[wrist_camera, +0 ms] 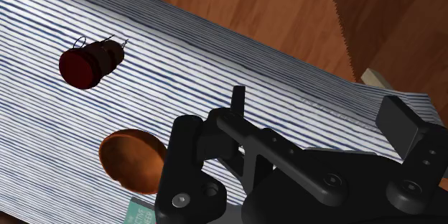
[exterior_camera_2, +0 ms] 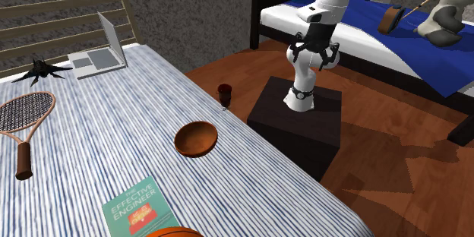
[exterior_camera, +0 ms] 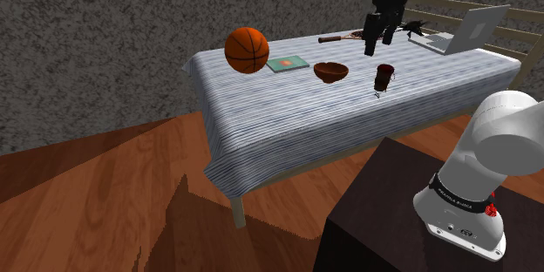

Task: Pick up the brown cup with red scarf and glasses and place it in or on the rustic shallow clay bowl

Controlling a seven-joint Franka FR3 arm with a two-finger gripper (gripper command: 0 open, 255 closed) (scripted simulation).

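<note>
Bedroom in a home: a bed (exterior_camera: 288,113) under a striped cover with a slatted wooden headboard (exterior_camera_2: 61,9), a second bed (exterior_camera_2: 395,45) in blue carrying a plush toy (exterior_camera_2: 448,4), plank floor (exterior_camera: 105,192), rough grey walls (exterior_camera: 105,35).

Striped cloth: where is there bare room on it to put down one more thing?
Bare: the wide strip between racket and bowl, and between laptop and cup. Crowded: the end with book and basketball.
</note>
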